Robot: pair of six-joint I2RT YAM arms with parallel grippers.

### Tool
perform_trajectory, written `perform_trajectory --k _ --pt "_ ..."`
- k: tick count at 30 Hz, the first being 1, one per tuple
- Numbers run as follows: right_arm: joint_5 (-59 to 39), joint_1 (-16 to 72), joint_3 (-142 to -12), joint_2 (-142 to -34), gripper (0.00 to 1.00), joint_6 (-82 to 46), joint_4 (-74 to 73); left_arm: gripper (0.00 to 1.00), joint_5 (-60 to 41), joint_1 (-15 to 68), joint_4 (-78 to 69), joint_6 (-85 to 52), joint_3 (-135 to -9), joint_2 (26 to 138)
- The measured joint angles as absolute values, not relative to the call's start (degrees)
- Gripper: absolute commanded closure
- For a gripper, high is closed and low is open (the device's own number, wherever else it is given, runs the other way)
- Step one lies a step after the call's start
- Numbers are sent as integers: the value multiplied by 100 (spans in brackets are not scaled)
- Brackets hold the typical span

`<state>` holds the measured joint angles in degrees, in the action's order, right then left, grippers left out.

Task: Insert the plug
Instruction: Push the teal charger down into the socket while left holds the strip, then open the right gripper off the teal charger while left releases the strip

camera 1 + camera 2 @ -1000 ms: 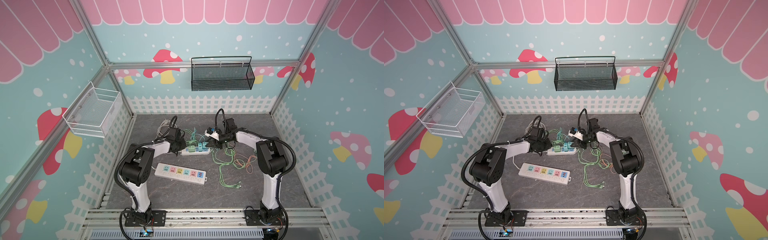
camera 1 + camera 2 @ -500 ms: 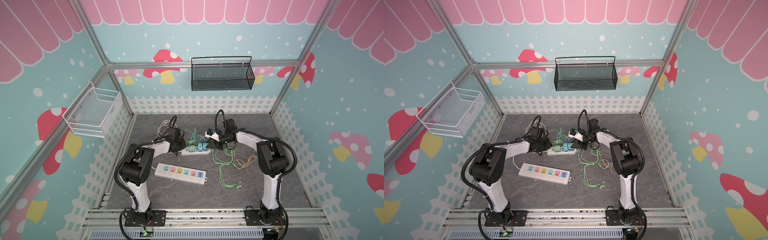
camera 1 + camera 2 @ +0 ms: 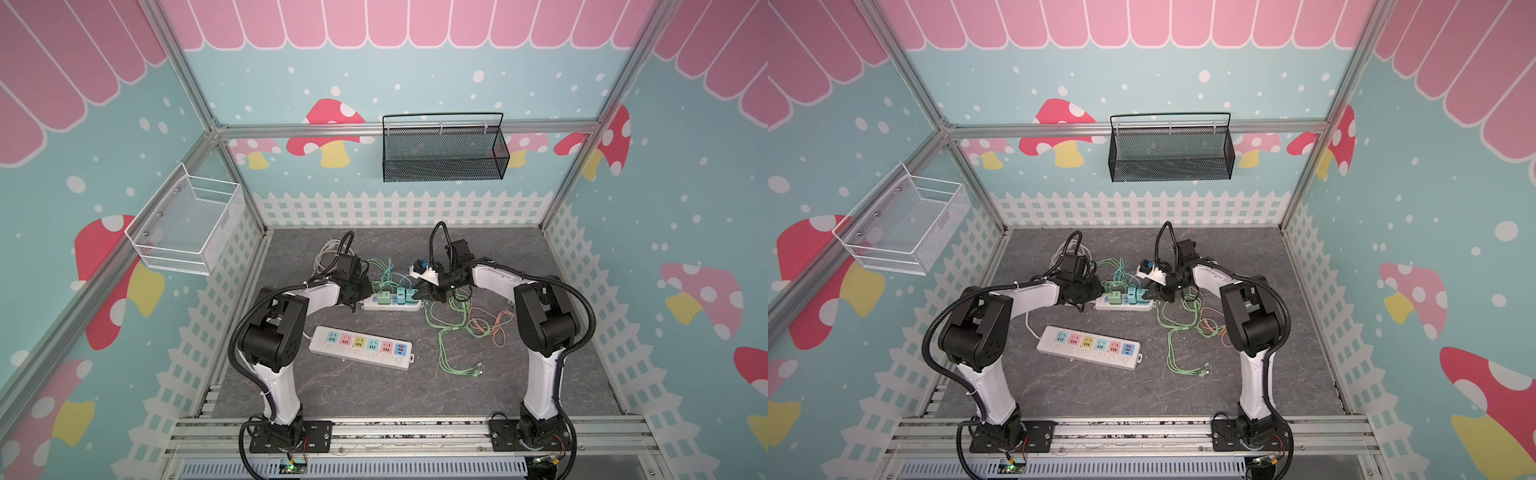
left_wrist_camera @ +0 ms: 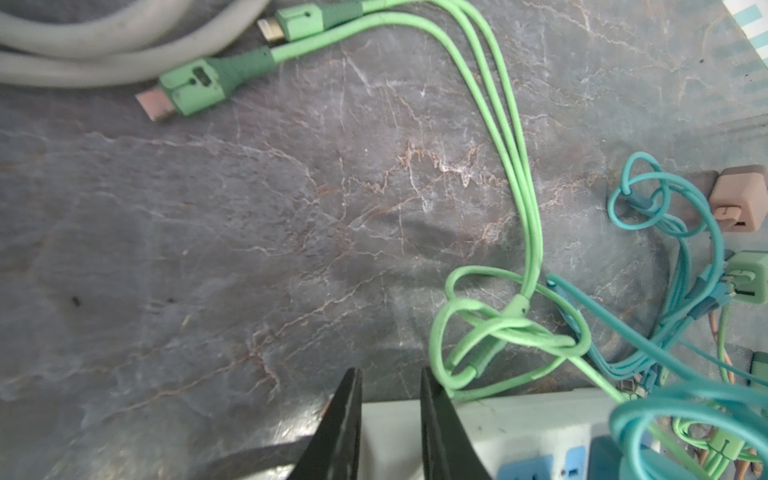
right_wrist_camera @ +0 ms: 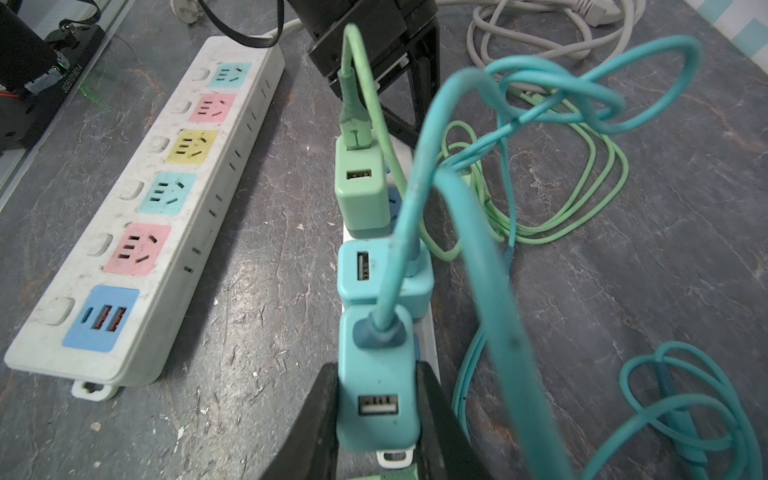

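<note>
A small white power strip (image 3: 390,305) (image 3: 1123,306) lies at the middle back of the grey mat. It carries a green adapter (image 5: 361,191) and a teal adapter (image 5: 374,270). A second teal plug (image 5: 376,374) stands on the strip's end socket, and my right gripper (image 5: 378,370) (image 3: 419,294) is shut on its sides. How deep its prongs sit is hidden. At the strip's opposite end (image 4: 519,424), my left gripper (image 4: 390,390) (image 3: 360,296) has its black fingers closed on the white body.
A longer strip (image 3: 361,347) with coloured sockets lies nearer the front. Green cables (image 3: 451,332) and an orange one (image 3: 490,324) sprawl right of the small strip, and teal cable loops (image 5: 561,91) hang over it. A white cord coil (image 3: 328,257) lies behind the left gripper. Beyond lies a pink adapter (image 4: 739,199).
</note>
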<state>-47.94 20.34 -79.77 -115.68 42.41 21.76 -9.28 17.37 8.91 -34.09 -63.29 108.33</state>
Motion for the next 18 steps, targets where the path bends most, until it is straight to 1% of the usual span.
perform_trajectory --k 9,18 --pt "-4427 2080 -7861 -11404 95 4244 2224 74 -1000 1712 895 -3406 -6261 10669" --pt "-3782 2300 -7701 -11187 96 4246 2161 74 -1094 1542 963 -3406 -6108 10359"
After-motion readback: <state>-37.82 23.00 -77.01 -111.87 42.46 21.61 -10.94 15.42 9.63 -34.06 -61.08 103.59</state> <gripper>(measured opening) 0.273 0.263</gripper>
